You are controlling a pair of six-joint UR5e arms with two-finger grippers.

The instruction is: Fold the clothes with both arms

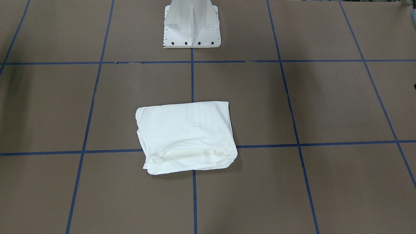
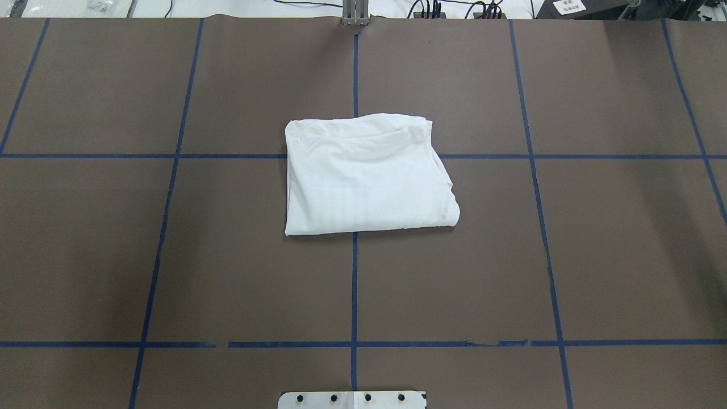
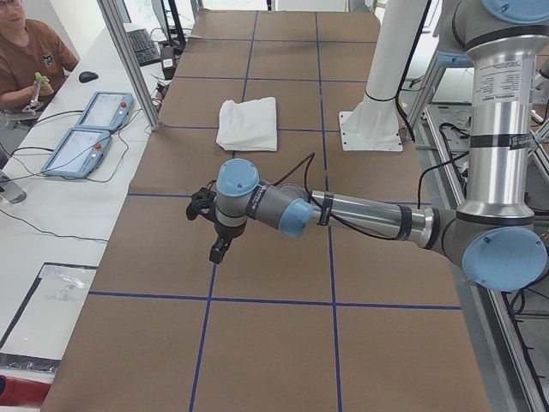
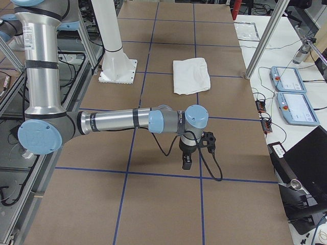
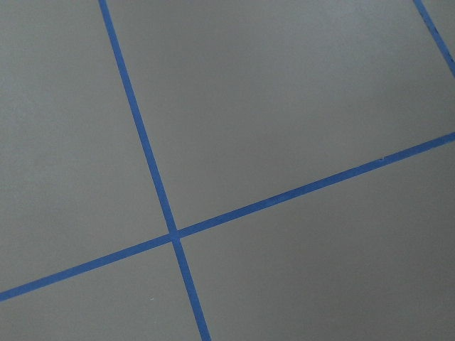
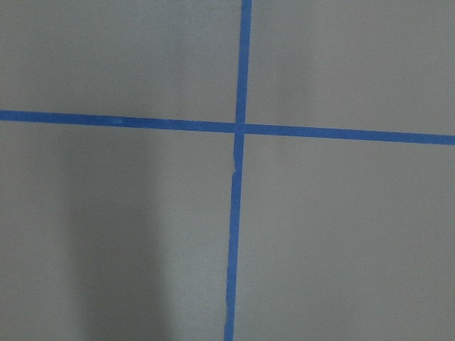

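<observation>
**One folded white shirt at mid-table, both my arms parked away from it**

One white cotton T-shirt point(image 2: 363, 176) lies folded into a rough rectangle at the middle of the brown paper-covered table point(image 2: 227, 272). It sits astride the centre line of the blue tape grid point(image 2: 355, 284). Its collar edge faces away from my white metal pedestal point(image 1: 191, 26), which stands well apart.

I judge the cloth light, limp and not slippery. Its stacked layers would slump or slide if lifted from one point. Two corners, each pinched through every layer, look the safest hold.

I count one shirt, one pedestal and two silver jointed arms with light-blue caps: the left arm point(image 3: 369, 215) and the right arm point(image 4: 112, 122). My left pincer point(image 3: 220, 251) and right pincer point(image 4: 187, 162) hang high over bare table, well apart from the shirt. Whether their jaws are apart or together I cannot tell.
</observation>
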